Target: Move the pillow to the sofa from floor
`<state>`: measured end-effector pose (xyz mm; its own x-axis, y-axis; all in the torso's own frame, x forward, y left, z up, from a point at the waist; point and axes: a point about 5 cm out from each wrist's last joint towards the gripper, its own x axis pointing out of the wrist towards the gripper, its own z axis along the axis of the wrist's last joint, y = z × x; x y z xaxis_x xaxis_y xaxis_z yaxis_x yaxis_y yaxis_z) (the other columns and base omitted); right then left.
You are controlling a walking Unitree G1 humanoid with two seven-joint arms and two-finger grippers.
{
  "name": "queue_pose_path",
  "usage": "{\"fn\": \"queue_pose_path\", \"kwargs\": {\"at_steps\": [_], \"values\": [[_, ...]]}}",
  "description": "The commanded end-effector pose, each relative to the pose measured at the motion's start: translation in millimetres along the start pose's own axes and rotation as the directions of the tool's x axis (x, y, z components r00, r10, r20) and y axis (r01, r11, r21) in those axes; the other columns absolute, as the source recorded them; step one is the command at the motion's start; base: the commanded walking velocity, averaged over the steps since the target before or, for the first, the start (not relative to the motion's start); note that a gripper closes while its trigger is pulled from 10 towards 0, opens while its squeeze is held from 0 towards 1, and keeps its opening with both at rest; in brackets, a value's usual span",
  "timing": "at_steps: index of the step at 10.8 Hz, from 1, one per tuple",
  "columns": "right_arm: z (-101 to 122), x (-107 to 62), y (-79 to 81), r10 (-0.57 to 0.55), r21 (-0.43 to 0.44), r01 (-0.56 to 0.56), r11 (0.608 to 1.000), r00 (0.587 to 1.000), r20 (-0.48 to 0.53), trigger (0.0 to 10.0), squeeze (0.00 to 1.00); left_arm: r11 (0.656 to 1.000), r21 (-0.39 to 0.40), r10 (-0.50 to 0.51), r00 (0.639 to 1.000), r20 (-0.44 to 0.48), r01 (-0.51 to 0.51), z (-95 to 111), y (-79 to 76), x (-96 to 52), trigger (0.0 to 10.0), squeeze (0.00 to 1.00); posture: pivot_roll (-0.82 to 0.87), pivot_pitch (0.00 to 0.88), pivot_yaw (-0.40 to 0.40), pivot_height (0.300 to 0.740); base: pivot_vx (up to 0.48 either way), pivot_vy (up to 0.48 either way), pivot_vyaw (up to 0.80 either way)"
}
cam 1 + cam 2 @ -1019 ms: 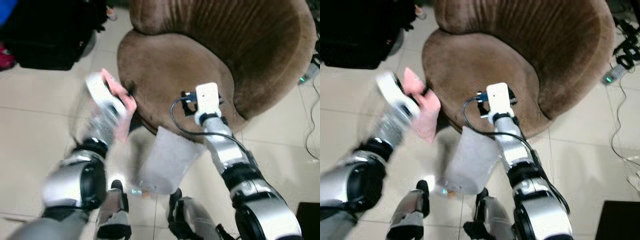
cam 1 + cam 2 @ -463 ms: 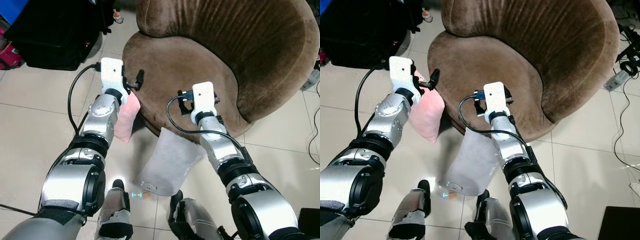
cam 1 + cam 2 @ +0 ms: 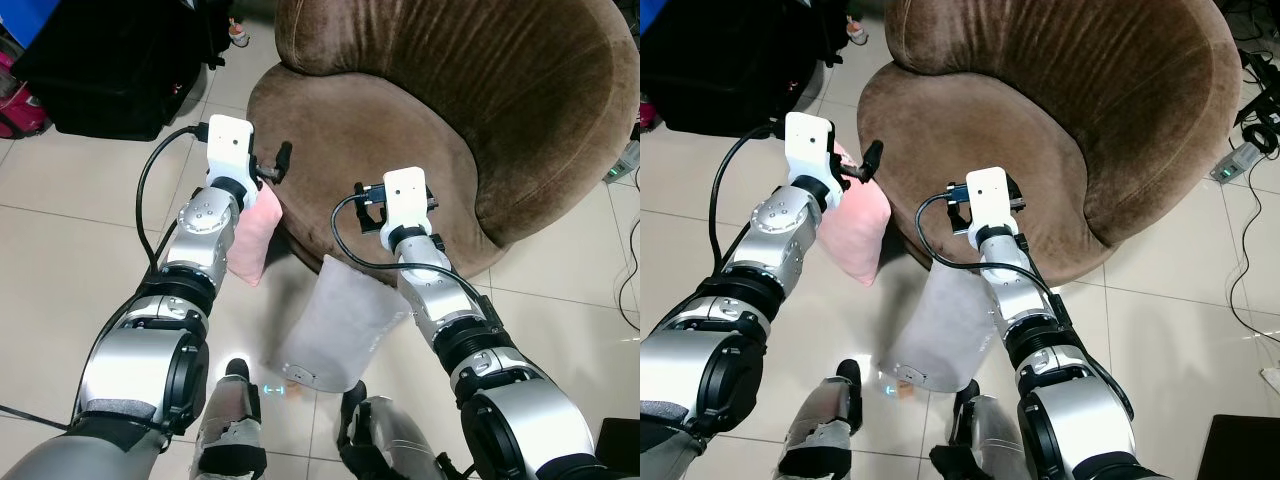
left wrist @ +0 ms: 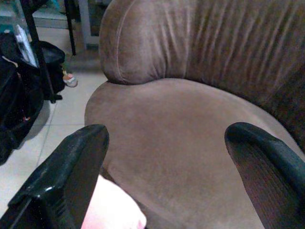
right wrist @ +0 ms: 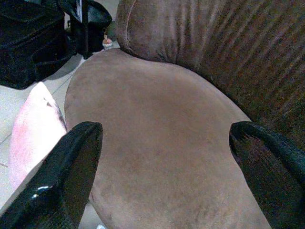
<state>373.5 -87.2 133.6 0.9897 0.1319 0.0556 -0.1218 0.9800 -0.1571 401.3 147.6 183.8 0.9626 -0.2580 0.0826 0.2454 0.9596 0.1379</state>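
**2 pillows by the sofa front, both grippers open**

Brown sofa [image 3: 420,130] fills upper right of the eye views, on a tiled floor [image 3: 70,260]. Pink pillow [image 3: 250,235] at centre left, pressed against the sofa's front edge beside the left wrist, under the left gripper [image 4: 167,167]; whether it rests on the floor, can't tell. Left fingers [image 4: 71,171] spread wide, holding nothing, pointing over the seat, pink pillow corner just below them. Grey pillow [image 3: 335,325] lower centre, leaning on the sofa front, bottom on the floor, right arm crossing over it. Right gripper [image 5: 167,167] at frame centre over the seat edge, fingers [image 5: 62,176] wide apart, empty. Black bags [image 3: 110,70] upper left. Cables [image 3: 1245,250] on the floor at right edge.
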Motion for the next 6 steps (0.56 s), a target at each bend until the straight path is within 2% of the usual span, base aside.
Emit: {"fn": "queue_pose_path", "kwargs": {"at_steps": [1,6], "values": [[-5.7,-2.2,-2.6,-0.019,0.01,0.019,1.0,1.0,-0.014,10.0,0.0,0.999,0.028,-0.026,0.999,-0.024,0.027,-6.5,-3.7,-2.1,10.0,0.0,0.24,0.274,-0.076,0.74,0.0,0.0,0.0],[-5.7,-2.1,-2.2,-0.016,0.02,0.016,1.0,1.0,-0.011,10.0,0.0,0.996,0.065,-0.059,0.997,-0.039,0.062,-6.4,-5.0,-1.7,10.0,0.0,0.25,0.255,-0.069,0.74,0.0,0.0,0.0]]}}
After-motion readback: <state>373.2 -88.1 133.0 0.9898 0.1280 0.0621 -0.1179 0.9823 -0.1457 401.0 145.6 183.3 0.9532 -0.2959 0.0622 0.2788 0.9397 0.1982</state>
